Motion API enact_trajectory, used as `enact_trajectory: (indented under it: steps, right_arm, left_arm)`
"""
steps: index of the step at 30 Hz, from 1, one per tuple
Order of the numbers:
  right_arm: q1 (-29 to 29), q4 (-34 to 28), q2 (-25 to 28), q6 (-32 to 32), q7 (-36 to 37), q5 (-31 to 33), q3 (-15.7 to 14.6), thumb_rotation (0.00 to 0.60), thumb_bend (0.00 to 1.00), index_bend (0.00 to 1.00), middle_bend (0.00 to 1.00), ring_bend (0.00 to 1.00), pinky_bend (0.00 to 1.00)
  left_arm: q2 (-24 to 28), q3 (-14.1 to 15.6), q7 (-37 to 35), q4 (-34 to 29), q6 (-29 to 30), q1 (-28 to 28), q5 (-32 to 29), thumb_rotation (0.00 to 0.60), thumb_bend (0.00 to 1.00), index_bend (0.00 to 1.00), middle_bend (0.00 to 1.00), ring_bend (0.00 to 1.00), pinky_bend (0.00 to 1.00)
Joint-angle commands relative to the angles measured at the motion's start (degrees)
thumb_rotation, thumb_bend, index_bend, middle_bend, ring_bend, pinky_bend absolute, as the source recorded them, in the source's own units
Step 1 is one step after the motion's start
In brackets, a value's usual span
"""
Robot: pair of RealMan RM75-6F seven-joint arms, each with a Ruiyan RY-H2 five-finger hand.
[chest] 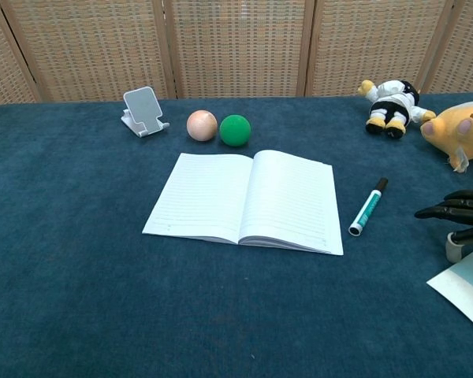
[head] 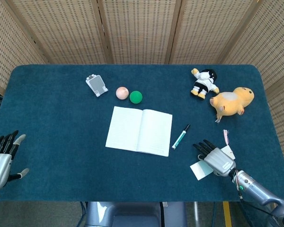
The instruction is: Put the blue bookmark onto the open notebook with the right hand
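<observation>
The left hand [head: 1,161] hangs at the near left edge of the desk [head: 57,123], fingers apart and holding nothing, well apart from everything else. Far to its right, toward the back, stand a phone stand [head: 96,85], a peach ball [head: 122,92] and a green ball [head: 136,97], the two balls just beside each other. Nearer the front lies the open notebook [head: 139,130], its pages bare. A pen [head: 181,137] lies between the notebook and the right hand [head: 217,158], near the hand's fingertips but apart from them. The right hand lies low over the blue bookmark [head: 199,167], palm down, fingers stretched out and spread toward the notebook; the bookmark's near corner shows from under it on the desk, and its pink tassel [head: 225,137] trails out behind the hand. Whether the fingers touch the bookmark I cannot tell. Beyond the hand, toward the back, lie a yellow plush [head: 232,101] and a small black-and-white doll [head: 204,82].
</observation>
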Motion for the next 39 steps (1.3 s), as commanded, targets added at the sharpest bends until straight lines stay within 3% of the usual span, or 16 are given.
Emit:
enact_trajectory:
  steps: [1, 19, 28, 33, 38, 39]
  right_arm:
    - [-0.1, 0.1, -0.1, 0.5, 0.1, -0.2, -0.1, 0.6, 0.04, 0.66, 0.0, 0.0, 0.0]
    - [-0.5, -2.5, 2.2, 4.1, -0.4, -0.3, 0.9, 0.6, 0.05, 0.66, 0.0, 0.0, 0.0]
    - [1.5, -9.5, 7.8, 7.3, -3.3, 0.0, 4.7, 0.6, 0.06, 0.66, 0.0, 0.0, 0.0]
    - [6.1, -16.5, 12.2, 2.8, -6.4, 2.6, 9.3, 0.6, 0.09, 0.66, 0.0, 0.0, 0.0]
    - [12.4, -21.2, 14.4, -6.5, -8.5, 5.5, 12.8, 0.6, 0.09, 0.66, 0.0, 0.0, 0.0]
    - [16.1, -21.7, 13.8, -10.2, -10.5, 5.8, 15.0, 0.6, 0.09, 0.66, 0.0, 0.0, 0.0]
  left_arm:
    - [0.0, 0.0, 0.0, 0.0, 0.0, 0.0, 0.0, 0.6, 0.0, 0.0, 0.0, 0.0, 0.0]
    - [0.1, 0.0, -0.1, 0.0, 0.0, 0.0, -0.1, 0.6, 0.0, 0.0, 0.0, 0.0, 0.0]
    - [0.2, -0.2, -0.1, -0.1, -0.5, -0.3, -0.6, 0.6, 0.0, 0.0, 0.0, 0.0, 0.0]
    - [0.2, -0.8, -0.1, -0.2, -1.6, -0.8, -2.2, 0.6, 0.0, 0.0, 0.0, 0.0, 0.0]
    - [0.4, -1.3, 0.2, -0.5, -3.6, -1.8, -4.0, 0.6, 0.0, 0.0, 0.0, 0.0, 0.0]
    - [0.5, -1.9, 0.1, -0.6, -4.4, -2.2, -5.3, 0.6, 0.0, 0.0, 0.0, 0.0, 0.0]
